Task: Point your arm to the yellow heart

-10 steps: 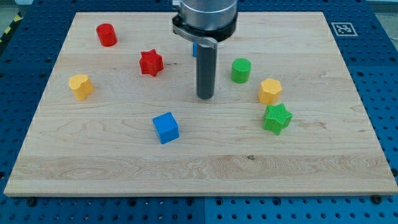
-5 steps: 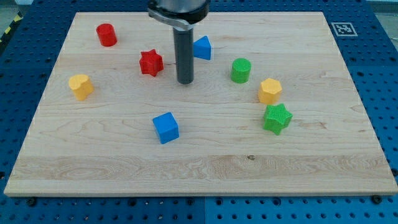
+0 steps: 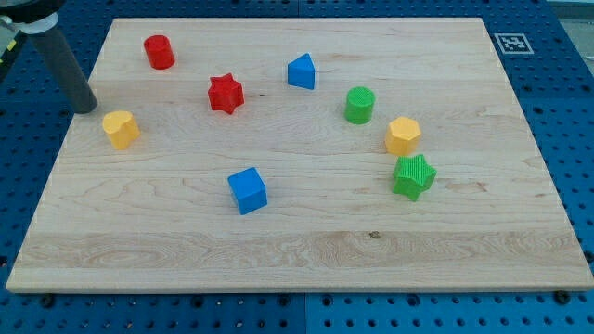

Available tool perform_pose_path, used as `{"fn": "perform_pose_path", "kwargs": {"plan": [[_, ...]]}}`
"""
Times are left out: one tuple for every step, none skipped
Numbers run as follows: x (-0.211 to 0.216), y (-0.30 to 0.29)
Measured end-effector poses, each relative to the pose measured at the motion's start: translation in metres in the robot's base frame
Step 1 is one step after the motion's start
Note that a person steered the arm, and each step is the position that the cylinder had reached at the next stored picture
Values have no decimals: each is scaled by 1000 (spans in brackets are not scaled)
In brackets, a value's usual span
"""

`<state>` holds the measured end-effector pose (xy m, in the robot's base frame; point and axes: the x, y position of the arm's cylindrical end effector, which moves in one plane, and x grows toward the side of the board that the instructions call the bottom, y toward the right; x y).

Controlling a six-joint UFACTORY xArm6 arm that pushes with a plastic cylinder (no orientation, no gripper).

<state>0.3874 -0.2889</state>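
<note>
**Tip just up-left of the yellow heart**

The yellow heart [image 3: 121, 128] lies near the left edge of the wooden board [image 3: 306, 250], just below and to the right of my tip [image 3: 85, 108]. A narrow strip of bare wood separates them; I see no contact. My tip is the end of a plain dark rod with no jaws to open or close, and it holds nothing. It is at the board's left edge, with the rod rising toward the view's top-left corner.

Outward from my tip: the red cylinder [image 3: 159, 52] is up and to the right, near the board's top edge. The red star [image 3: 225, 94] is farther right, at roughly my tip's height. The blue cube [image 3: 248, 190] sits down and to the right, well apart. The blue triangular block [image 3: 301, 71] lies beyond the star. Far to the right are the green cylinder [image 3: 359, 105], the yellow hexagonal block [image 3: 403, 135] and the green star [image 3: 413, 176], the last two almost touching.

The board is pale, grained wood on a blue perforated table [image 3: 575, 139]. A black-and-white marker tag [image 3: 510, 43] sits at the board's top-right corner.
</note>
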Motion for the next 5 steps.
{"fn": "perform_pose_path", "kwargs": {"plan": [[20,0],[25,0],[40,6],[56,31],[56,41]]}}
